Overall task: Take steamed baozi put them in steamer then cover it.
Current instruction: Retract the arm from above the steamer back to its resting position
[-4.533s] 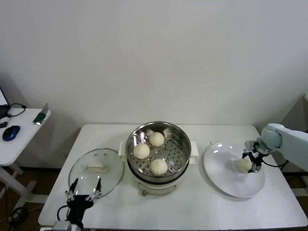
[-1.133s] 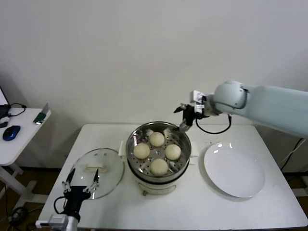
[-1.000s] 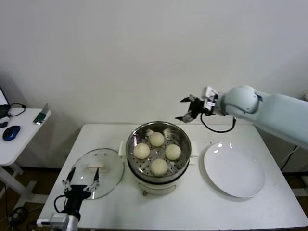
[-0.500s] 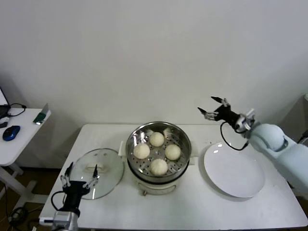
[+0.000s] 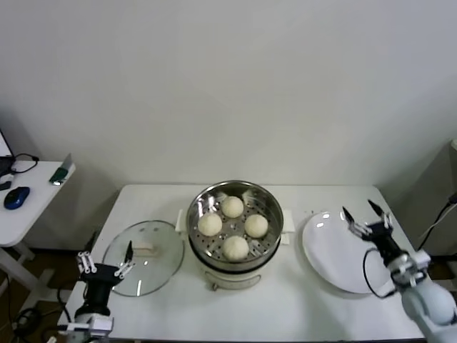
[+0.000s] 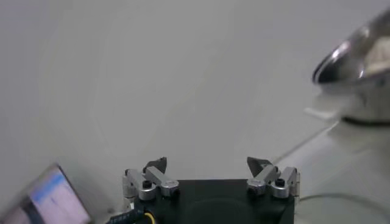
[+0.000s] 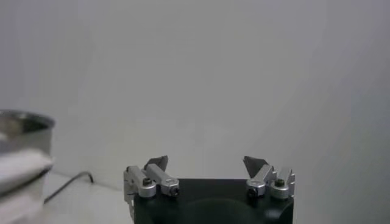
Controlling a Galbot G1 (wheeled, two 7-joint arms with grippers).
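Four cream-white baozi (image 5: 234, 226) lie in the shiny steel steamer (image 5: 203, 194) at the table's middle. The steamer's rim also shows in the left wrist view (image 6: 350, 52) and in the right wrist view (image 7: 24, 122). The clear glass cover (image 5: 161, 246) with its white handle lies flat on the table, left of the steamer. My left gripper (image 5: 106, 260) is open and empty at the cover's front left edge; the left wrist view (image 6: 207, 164) shows it too. My right gripper (image 5: 365, 216) is open and empty above the white plate's right side; it also shows in the right wrist view (image 7: 206, 162).
An empty white plate (image 5: 335, 257) lies right of the steamer. A small side table (image 5: 25, 196) with a blue mouse (image 5: 16, 196) stands at the far left. A white wall runs behind the table.
My right arm has let go of the last baozi in the steamer and swung up and back to above the plate's right side. My left gripper has shifted slightly left by the cover.
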